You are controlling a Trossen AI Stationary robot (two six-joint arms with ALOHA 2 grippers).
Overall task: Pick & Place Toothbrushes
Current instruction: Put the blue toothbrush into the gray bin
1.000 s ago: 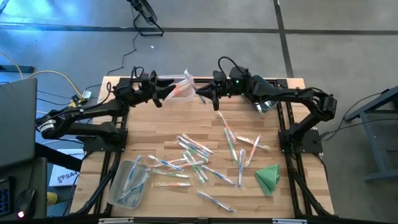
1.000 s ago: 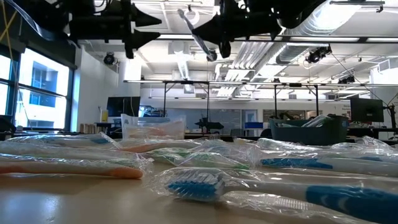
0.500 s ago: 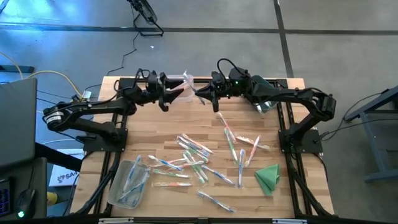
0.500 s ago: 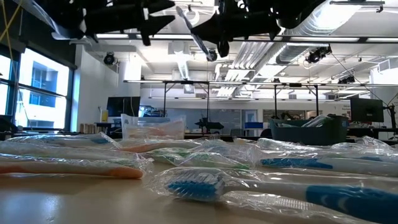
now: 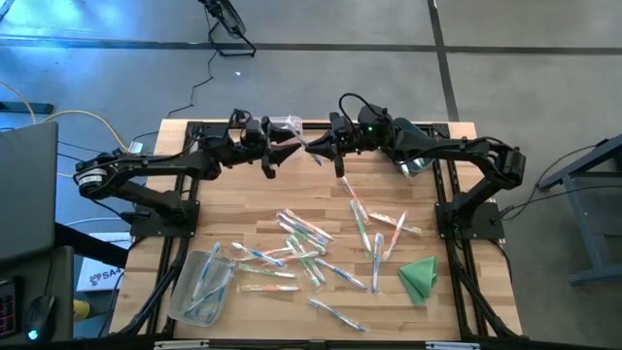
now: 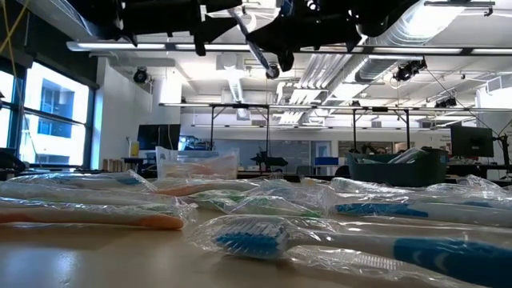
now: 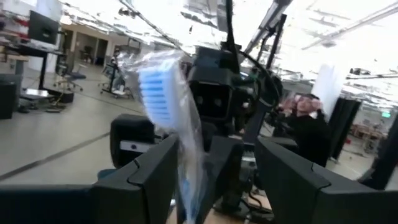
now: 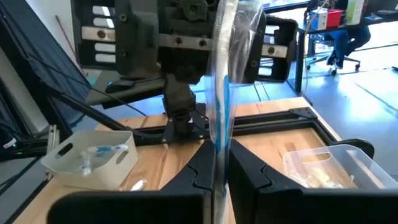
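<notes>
My right gripper (image 5: 319,148) is up over the far edge of the desk (image 5: 243,199), well above the wood, with its fingers (image 8: 249,177) pressed together on a wrapped toothbrush (image 8: 222,93). The brush has a blue handle inside clear crinkled film and stands roughly upright between my fingers, its length rising past them. In the low view the same toothbrush (image 6: 254,44) hangs tilted beneath the dark mass of my arms, high above the desk.

My left gripper (image 5: 282,151) faces the right one from the other side, at about the same height. Its fingers (image 7: 146,180) are spread wide, one to either side of the brush's bristle end (image 7: 163,96), which sticks up between them with the film around it. Whether either finger touches the wrapper I cannot tell; the gap on one side looks clear.

The other toothbrushes (image 5: 311,238) lie scattered over the middle of the desk, all in clear wrappers with pink-orange, green or blue accents. A few more sit inside the clear bin (image 5: 201,287) near the front left corner. A folded green cloth (image 5: 419,276) lies toward the front right, just beside the outermost brushes. A dark green container (image 5: 416,163) sits at the far right under my right arm, and a clear container holding something pink-orange rests at the far edge behind my left gripper.
</notes>
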